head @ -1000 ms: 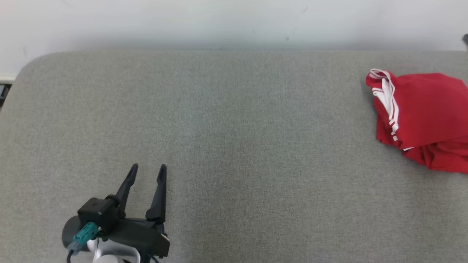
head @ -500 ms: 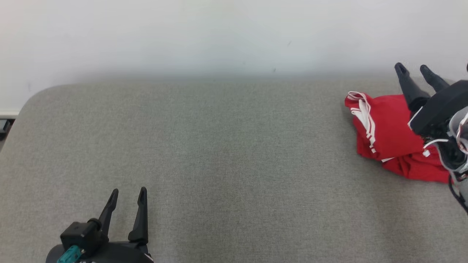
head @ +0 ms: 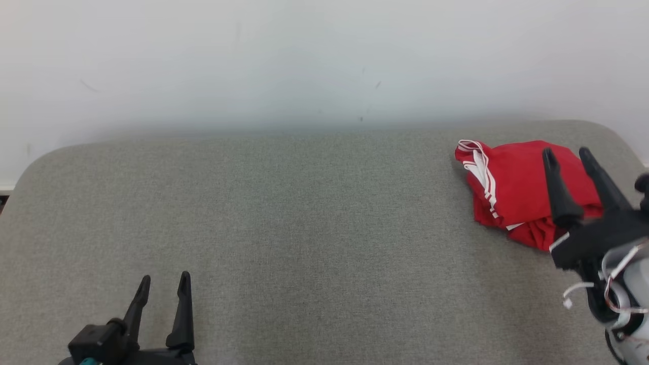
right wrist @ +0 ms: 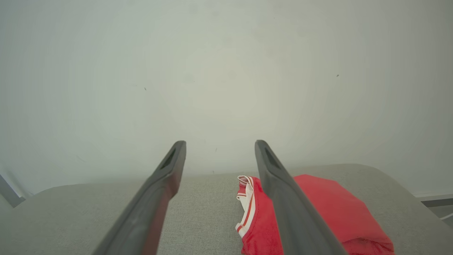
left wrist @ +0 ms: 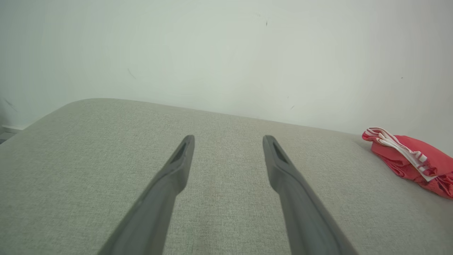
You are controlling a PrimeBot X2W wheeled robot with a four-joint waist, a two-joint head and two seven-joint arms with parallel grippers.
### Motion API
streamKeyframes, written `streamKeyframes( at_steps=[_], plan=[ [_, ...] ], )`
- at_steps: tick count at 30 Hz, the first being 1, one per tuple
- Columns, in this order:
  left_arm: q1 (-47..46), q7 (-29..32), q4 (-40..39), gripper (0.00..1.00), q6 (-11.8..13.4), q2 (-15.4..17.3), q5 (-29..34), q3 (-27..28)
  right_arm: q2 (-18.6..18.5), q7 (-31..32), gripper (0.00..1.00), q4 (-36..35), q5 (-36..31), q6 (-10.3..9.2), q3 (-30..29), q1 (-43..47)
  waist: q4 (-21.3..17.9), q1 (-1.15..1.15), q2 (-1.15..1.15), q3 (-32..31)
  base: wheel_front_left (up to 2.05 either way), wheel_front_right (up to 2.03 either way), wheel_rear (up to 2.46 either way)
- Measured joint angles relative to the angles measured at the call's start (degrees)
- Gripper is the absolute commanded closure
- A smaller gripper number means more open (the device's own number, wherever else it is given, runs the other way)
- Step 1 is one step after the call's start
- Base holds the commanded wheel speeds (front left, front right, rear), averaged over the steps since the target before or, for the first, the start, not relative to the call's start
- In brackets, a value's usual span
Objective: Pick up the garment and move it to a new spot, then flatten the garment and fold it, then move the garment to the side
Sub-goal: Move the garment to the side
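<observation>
Hidden: right jaws cover part of the red garment (head: 512, 187), contact unclear; left jaws' base cut off at bottom edge | Garment: crumpled heap, white-striped trim, far right of counter (head: 304, 228) | Counter: grey woven fabric, rounded corners | Both jaws spread, empty

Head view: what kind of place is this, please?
Probably an indoor test setup for folding clothes: a wide grey fabric-covered surface against a bare white wall, with one crumpled red garment lying on it.
</observation>
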Motion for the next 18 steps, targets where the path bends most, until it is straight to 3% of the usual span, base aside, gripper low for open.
streamKeyframes(
  at_steps=[8,18],
  plan=[
    [1.7,0.0,-1.4,0.00,0.2,0.0,0.0,1.3,1.0,-3.2,0.00,-4.5,-2.3,-0.30,-2.5,9.1,-0.9,0.00,0.00,-0.9,0.00,0.00,0.00],
    [3.4,0.0,-2.5,0.00,0.6,0.3,0.4,2.9,3.8,-3.7,0.00,-5.9,-9.9,-0.30,-8.2,19.9,-1.1,0.00,0.00,-1.3,0.00,0.00,0.00]
  ],
)
